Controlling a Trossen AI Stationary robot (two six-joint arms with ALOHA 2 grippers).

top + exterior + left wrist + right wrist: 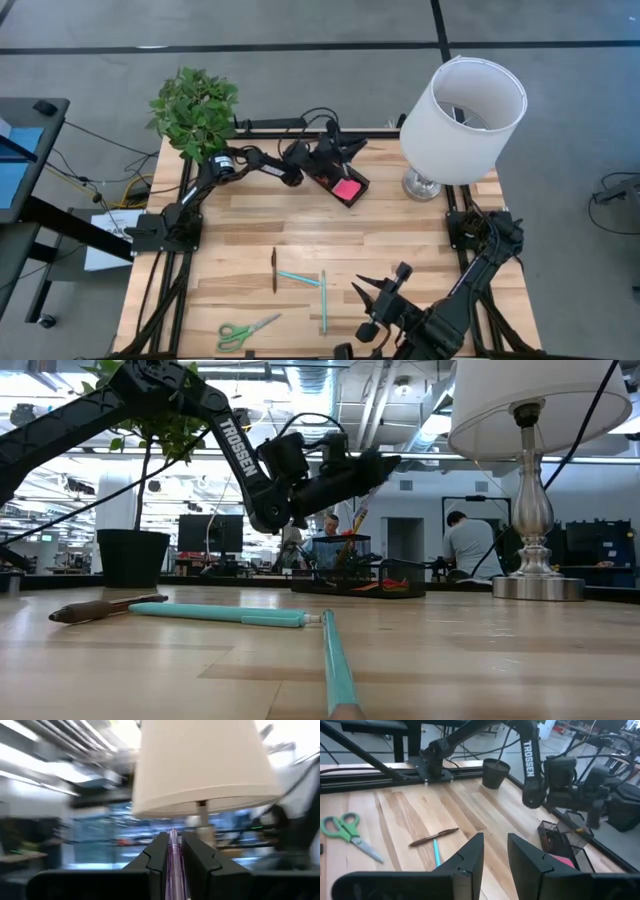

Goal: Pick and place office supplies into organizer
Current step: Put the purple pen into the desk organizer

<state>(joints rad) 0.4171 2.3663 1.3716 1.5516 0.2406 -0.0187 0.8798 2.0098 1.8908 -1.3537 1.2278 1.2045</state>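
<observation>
Nearest, at the table's front edge, the right gripper [372,297] waits with its fingers apart and nothing between them, probably parked so it stays clear of the working arm. Just beyond it lie the supplies not yet sorted: the scissors [246,330] at the front left, two teal pens [323,300], one pointing away from the front edge and the other [298,279] lying across its far end, and a dark pen [274,269] beside them. The pens sit close together; only the scissors lie well apart.

Farther back, the left gripper [343,150] reaches over the organizer [338,180], which stands at the far middle of the table beside the lamp [462,120]. Its fingers [155,857] are clamped on a thin purple pen [173,860], held along the fingers, seemingly so it can be fed end-first into the tall slotted section. A pink pad [347,189] already rests in the low tray.

Behind the left arm stands the plant [196,108].
</observation>
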